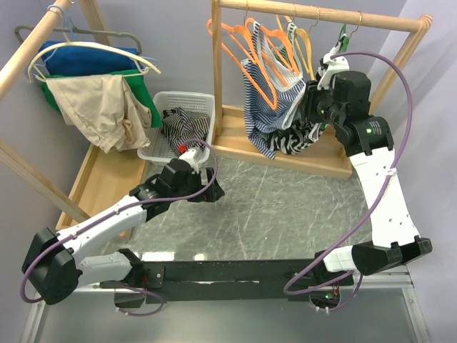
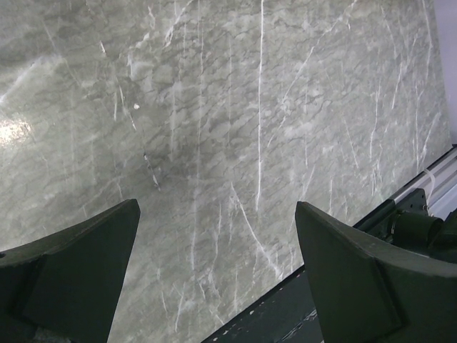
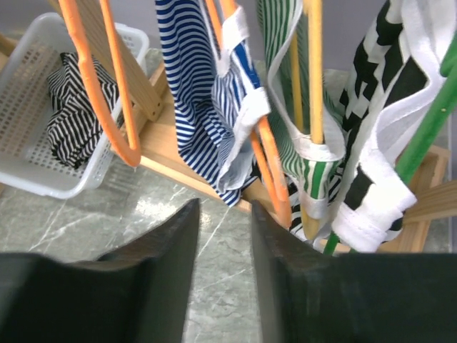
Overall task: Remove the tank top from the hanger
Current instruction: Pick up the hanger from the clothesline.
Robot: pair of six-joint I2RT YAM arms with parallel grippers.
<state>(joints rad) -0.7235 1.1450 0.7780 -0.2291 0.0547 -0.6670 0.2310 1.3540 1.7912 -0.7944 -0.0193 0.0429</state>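
Note:
Striped tank tops hang on a wooden rack (image 1: 321, 13). In the right wrist view a blue-striped tank top (image 3: 193, 93) hangs on an orange hanger (image 3: 270, 168), a green-striped one (image 3: 280, 64) on a yellow hanger (image 3: 315, 78), and a black-and-white one (image 3: 371, 136) on a green hanger (image 3: 428, 125). My right gripper (image 3: 223, 207) is slightly open and empty, just below and in front of the blue-striped top; it also shows in the top view (image 1: 315, 100). My left gripper (image 1: 208, 187) is wide open and empty over the marble table (image 2: 214, 107).
A white basket (image 1: 203, 103) holding a black-and-white striped garment (image 1: 182, 125) stands left of the rack. An empty orange hanger (image 3: 107, 86) hangs at the rack's left. A second rack with blue, green and beige clothes (image 1: 93, 93) is at far left.

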